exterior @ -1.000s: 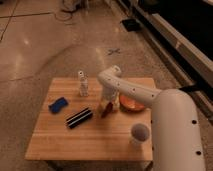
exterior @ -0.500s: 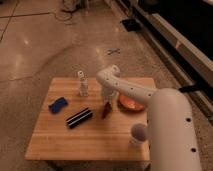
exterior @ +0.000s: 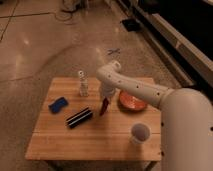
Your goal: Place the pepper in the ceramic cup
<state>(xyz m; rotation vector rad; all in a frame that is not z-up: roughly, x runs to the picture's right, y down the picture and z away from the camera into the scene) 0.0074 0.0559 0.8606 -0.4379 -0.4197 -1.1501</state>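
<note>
Red pepper (exterior: 103,108) hangs pinched in the gripper (exterior: 105,99) over the wooden table (exterior: 60,141), apart from the ceramic cup (exterior: 140,133).

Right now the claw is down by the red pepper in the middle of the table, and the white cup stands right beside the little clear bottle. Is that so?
Not quite. The claw is by the pepper mid-table, but the ceramic cup stands far from the bottle, near the front right corner, in front of the orange bowl. The camera view shows it.
</note>
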